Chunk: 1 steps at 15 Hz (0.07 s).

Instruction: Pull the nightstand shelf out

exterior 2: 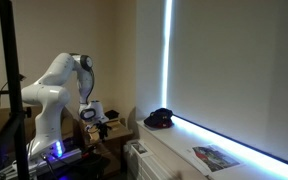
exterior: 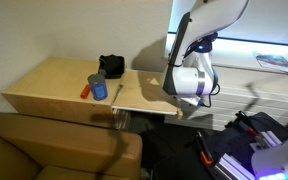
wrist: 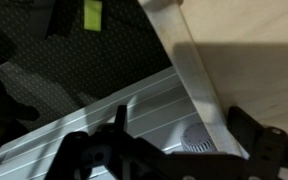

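The nightstand [exterior: 54,85] is a low light tan cabinet with a broad flat top. The nightstand shelf [exterior: 144,97] is a thin tan board that sticks out sideways from the cabinet. In the wrist view the shelf [wrist: 254,50] fills the upper right, and its pale edge runs diagonally down between my fingers. My gripper [exterior: 176,103] is at the shelf's outer end. It also shows in an exterior view [exterior 2: 100,121]. In the wrist view the gripper [wrist: 189,135] is open, its dark fingers set wide on either side of the shelf edge.
A black object [exterior: 111,66], a blue can [exterior: 99,87] and an orange item [exterior: 86,90] sit on the nightstand top. A brown leather seat [exterior: 54,145] stands in front. The white slatted radiator [wrist: 94,125] lies under the windowsill, which bears a magazine [exterior 2: 216,157].
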Motion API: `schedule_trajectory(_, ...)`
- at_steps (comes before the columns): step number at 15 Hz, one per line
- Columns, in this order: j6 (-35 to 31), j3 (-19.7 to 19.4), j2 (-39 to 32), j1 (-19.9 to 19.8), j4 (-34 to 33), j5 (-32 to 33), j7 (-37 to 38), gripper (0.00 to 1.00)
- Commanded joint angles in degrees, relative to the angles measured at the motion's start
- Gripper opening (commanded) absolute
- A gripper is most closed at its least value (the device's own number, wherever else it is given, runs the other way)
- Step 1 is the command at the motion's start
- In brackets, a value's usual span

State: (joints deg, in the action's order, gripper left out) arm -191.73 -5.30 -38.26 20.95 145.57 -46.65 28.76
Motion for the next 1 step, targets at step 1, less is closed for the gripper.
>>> schedule_trajectory(1, 1.1, 0.28, 0.5, -0.62, -0.01, -0.27, -0.1, 1.0)
